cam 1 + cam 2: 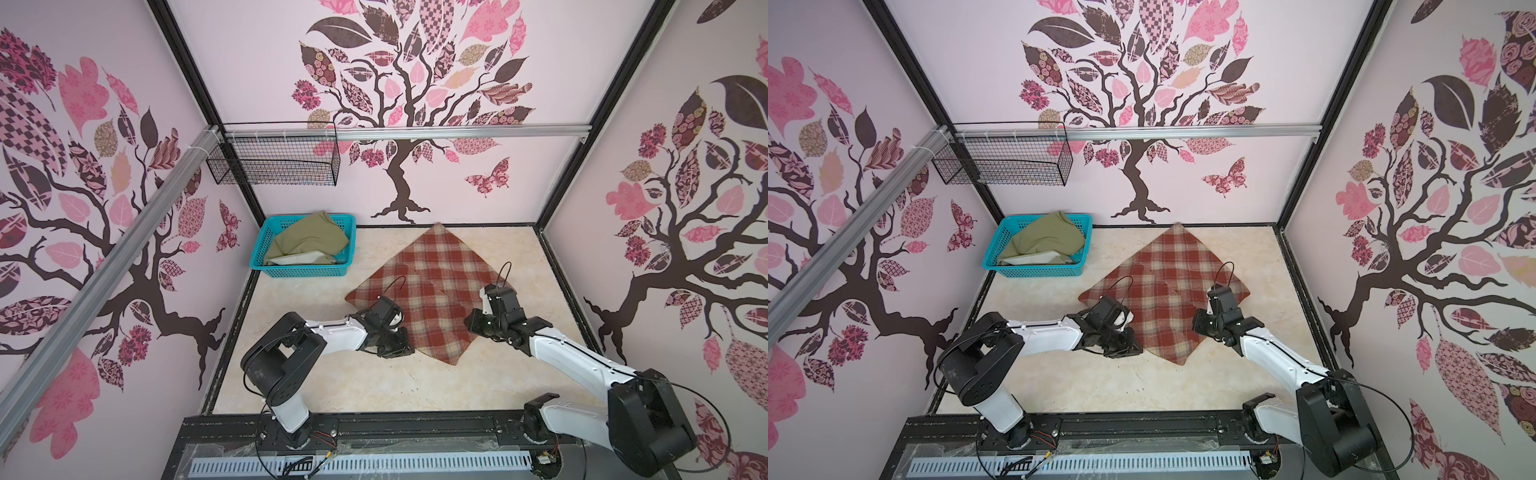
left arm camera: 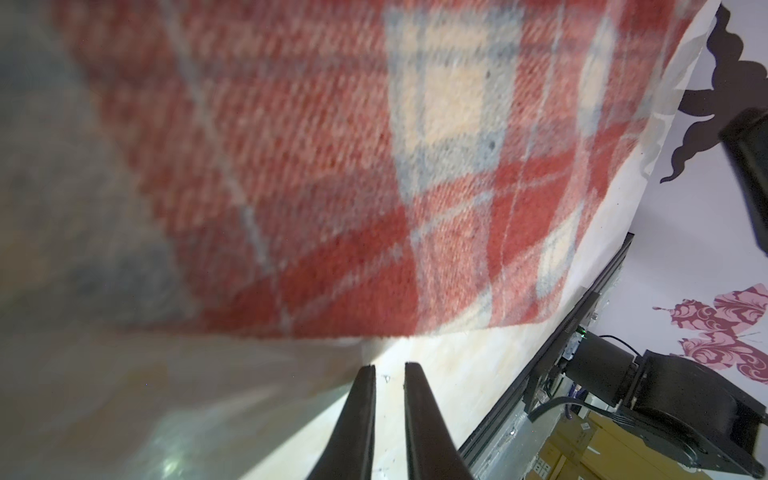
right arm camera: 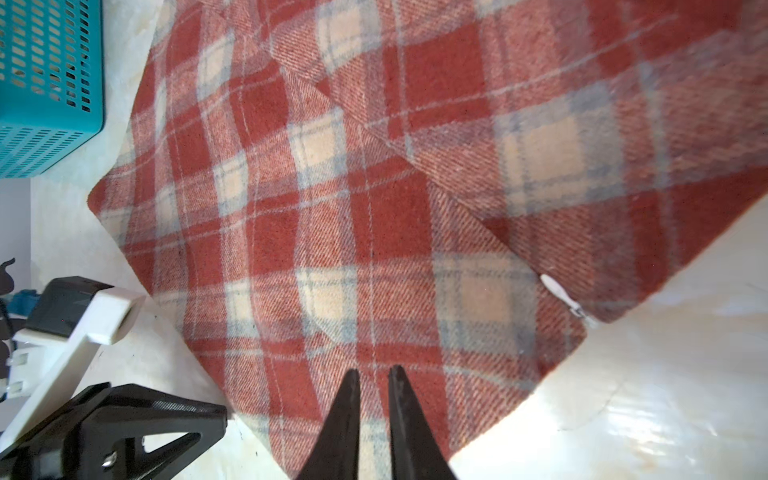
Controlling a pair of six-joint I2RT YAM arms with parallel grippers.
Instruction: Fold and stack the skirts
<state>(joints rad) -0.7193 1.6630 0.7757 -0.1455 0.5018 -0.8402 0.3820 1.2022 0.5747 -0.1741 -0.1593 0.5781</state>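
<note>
Two skirts: we find the plaid skirt (image 1: 432, 291) spread on the desk (image 1: 332, 382), the olive skirt (image 1: 311, 243) heaped in the basket (image 1: 303, 272) (turquoise). Left claw (image 2: 389, 368) and right claw (image 3: 374, 370): narrowly parted, empty, at the plaid's edges.

Turquoise plastic basket (image 1: 305, 272), ten o'clock on marbled tabletop (image 1: 332, 382); black wire basket (image 1: 274, 164), eleven o'clock, on aluminium rail (image 1: 457, 133); tree-decal walls (image 1: 249, 62).

plaid skirt (image 2: 374, 166) (blurred) | left tool (image 2: 390, 367) slightly parted | above table (image 2: 478, 374)
</note>
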